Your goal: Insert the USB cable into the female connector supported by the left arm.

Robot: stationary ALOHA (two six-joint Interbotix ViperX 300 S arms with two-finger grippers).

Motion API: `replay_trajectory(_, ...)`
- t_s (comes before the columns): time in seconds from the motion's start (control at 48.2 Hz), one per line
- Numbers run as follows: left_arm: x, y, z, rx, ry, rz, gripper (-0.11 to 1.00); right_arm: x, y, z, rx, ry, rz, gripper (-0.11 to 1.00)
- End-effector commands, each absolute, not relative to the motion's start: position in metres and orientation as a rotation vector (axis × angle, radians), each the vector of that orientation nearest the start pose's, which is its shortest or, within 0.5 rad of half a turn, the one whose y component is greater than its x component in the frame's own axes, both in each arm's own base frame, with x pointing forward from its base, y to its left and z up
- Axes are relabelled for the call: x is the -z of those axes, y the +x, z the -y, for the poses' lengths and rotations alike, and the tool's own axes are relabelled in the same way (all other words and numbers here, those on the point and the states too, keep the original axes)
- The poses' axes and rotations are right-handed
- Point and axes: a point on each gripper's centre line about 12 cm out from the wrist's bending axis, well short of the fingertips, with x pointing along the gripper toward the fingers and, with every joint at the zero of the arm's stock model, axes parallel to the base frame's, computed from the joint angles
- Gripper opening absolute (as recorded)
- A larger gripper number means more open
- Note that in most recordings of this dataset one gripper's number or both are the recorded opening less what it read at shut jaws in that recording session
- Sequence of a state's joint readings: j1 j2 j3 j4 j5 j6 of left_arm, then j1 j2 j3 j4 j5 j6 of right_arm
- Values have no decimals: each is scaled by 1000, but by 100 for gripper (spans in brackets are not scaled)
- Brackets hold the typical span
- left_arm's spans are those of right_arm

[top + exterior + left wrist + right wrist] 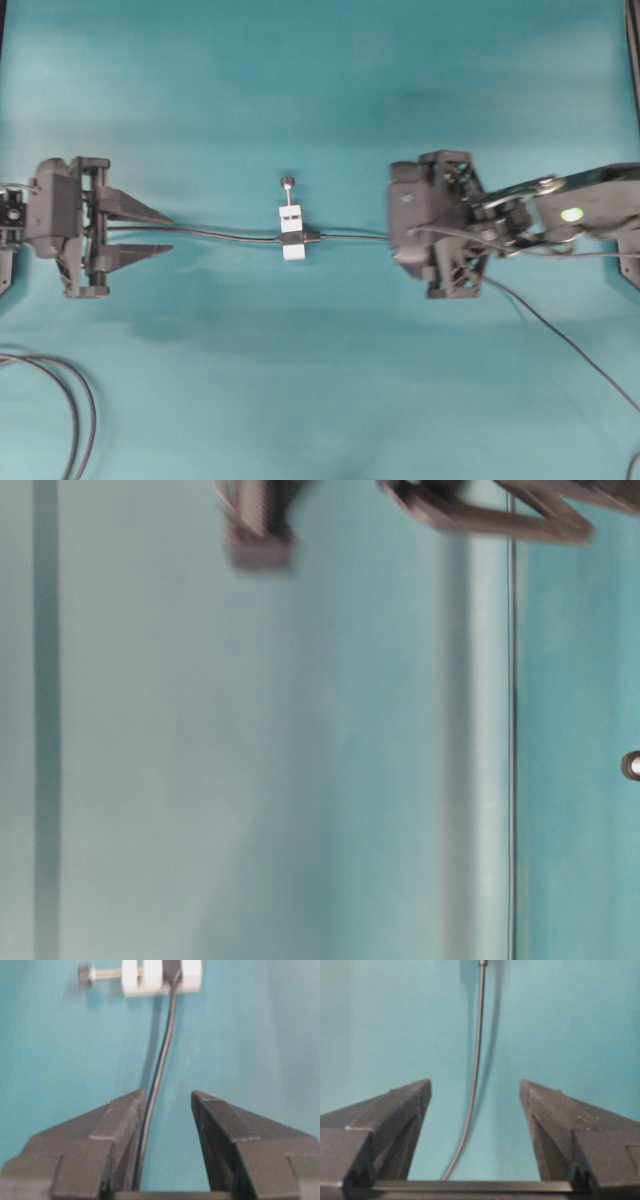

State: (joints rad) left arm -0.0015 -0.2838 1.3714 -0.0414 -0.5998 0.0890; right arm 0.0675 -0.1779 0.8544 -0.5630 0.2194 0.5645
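Midway across the teal desk lies the female connector, a small white block with a black band and a pin with a dark ball sticking out of one end. The USB cable runs into it from the right side, its plug touching the block at the band; it looks seated, though from overhead I cannot be sure how deep it sits. The connector's own grey tail leads off the other way.

Both arms stand well apart from the block, one at each end of the line. The left tool is partly spread and holds nothing: in its wrist view the grey tail passes loose through the gap, close beside one finger. The right tool is released too, jaws wide, with the cable lying free between them. This fits a job judged finished, since each arm has let go and the joined pair rests on the desk unaided.

From overhead the right tool's fingers are hidden under its own body. The table-level view is blurred and shows only dark scraps of the arms at the top. Thicker black cables loop in at the lower left, cut off by the edge.
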Motion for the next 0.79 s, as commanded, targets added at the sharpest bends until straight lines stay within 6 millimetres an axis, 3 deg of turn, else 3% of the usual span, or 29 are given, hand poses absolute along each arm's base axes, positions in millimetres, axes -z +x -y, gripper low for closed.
replay_trajectory(0.0, -128, 218, 1, 3, 50, -421, 43, -175, 307, -9, 43, -33, -776, 73)
replay_trajectory(0.208, -156, 203, 2, 7, 56, -275, 43, -195, 280, -5, 15, 59, -602, 72)
replay_trajectory(0.374, -170, 179, 1, 4, 52, -149, 43, -213, 259, 4, -12, 112, -408, 63)
replay_trajectory(0.519, -184, 164, 1, 3, 51, -49, 43, -215, 236, 12, -17, 133, -281, 58)
replay_trajectory(0.768, -177, 158, 5, 27, 6, -213, 45, -207, 210, 15, 1, 118, -236, 58)
